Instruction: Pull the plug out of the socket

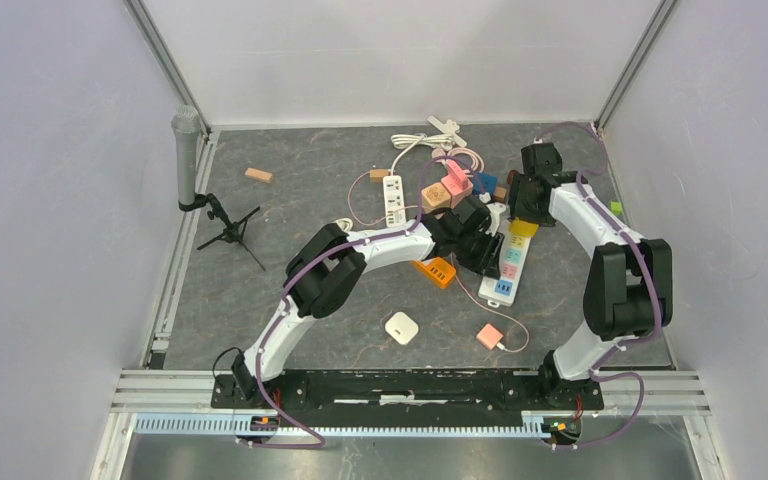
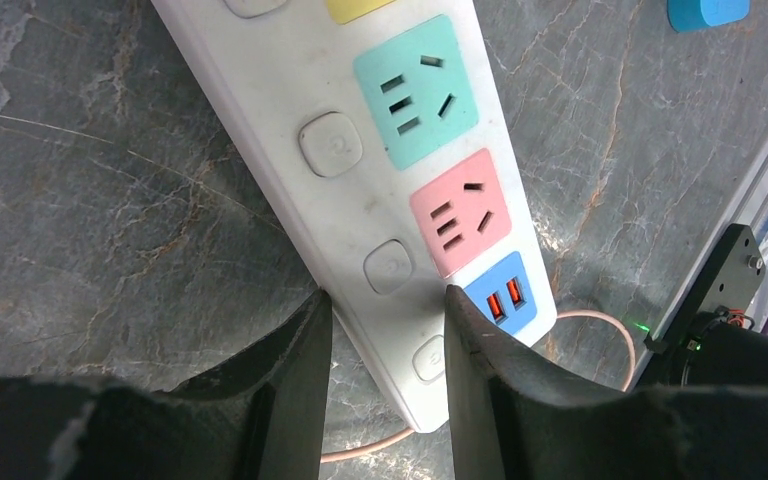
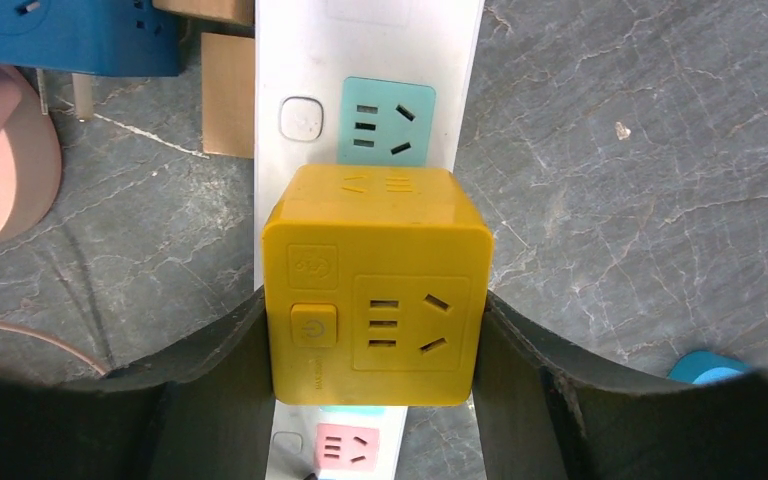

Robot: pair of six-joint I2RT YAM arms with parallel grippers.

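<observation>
At the far left of the table point(image 1: 220, 300) a microphone point(image 1: 186, 150) stands on a small tripod, with a wooden block point(image 1: 258, 175) lying near it. Toward the middle lie a small white strip point(image 1: 393, 198), an orange block point(image 1: 436, 271), a white square adapter point(image 1: 401, 327) and a pink square adapter point(image 1: 489, 336) with a thin cord.

The left gripper point(image 2: 387, 295) reaches across to the near end of the long power strip point(image 1: 508, 268). Its jaws stand a little way apart and clamp the strip. One fingertip sits at the strip's edge and the other on its face, just beside the blue USB panel point(image 2: 505, 295), and a row of buttons shows in the gap between them. Ahead of it, the teal socket point(image 2: 418, 90) and the pink socket point(image 2: 460, 210) show their open slots.

Farther along the same strip sits the yellow cube plug point(image 3: 377, 280), covering one socket. The right gripper point(image 3: 374, 305) comes down over the cube with its jaws closed on the cube's two sides, both fingers touching it. From above, I cannot tell whether the cube's pins have left the strip. Around the strip's far end lie a blue adapter point(image 3: 70, 35) and a pink round piece point(image 3: 0, 170). A small green bit point(image 1: 616, 207) lies by the right wall.
</observation>
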